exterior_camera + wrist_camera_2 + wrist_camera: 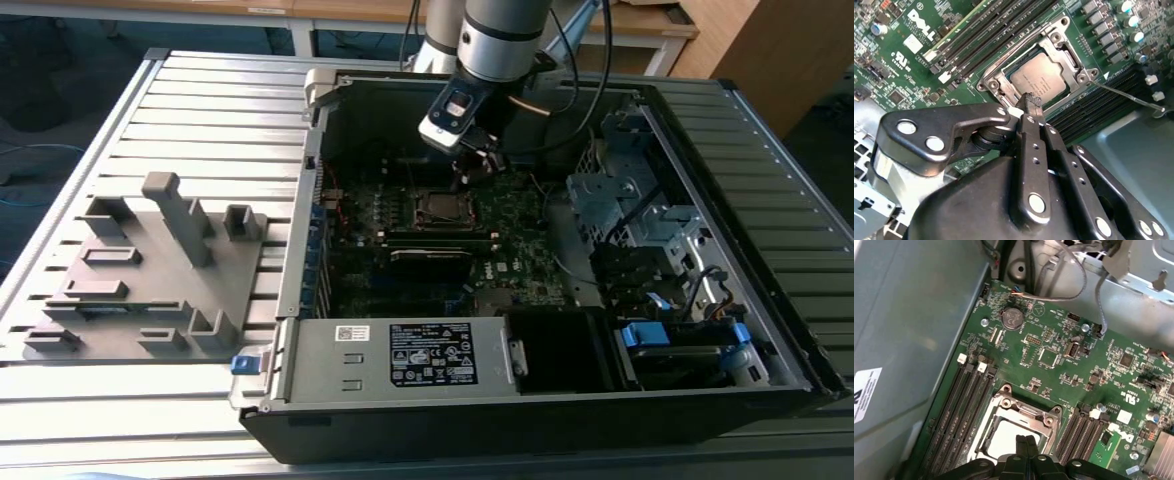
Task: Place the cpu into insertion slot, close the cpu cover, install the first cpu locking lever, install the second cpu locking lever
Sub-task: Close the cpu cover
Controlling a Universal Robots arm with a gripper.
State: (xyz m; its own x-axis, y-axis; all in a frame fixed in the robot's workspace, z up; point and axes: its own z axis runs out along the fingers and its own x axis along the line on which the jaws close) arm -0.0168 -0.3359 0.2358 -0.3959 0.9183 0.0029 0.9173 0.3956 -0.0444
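The cpu [1041,80], a flat silver-grey square, lies in the insertion slot [441,208] on the green motherboard. The shiny cpu cover [1060,39] lies flat around it, and the chip's top shows through its window. In the first wrist view the cpu [1004,437] and the cpu cover [1026,409] sit just past my fingertips. My gripper [1031,100] hangs over one edge of the socket with its fingers shut and nothing between them. A thin wire locking lever [1129,95] sticks out sideways from a corner of the socket.
Long black memory slots [989,30] flank the socket on both sides. The open computer case holds a power supply [427,355] at the front and a metal drive cage [627,200] on the exterior view's right. A grey fixture [147,270] sits outside the case on the slatted table.
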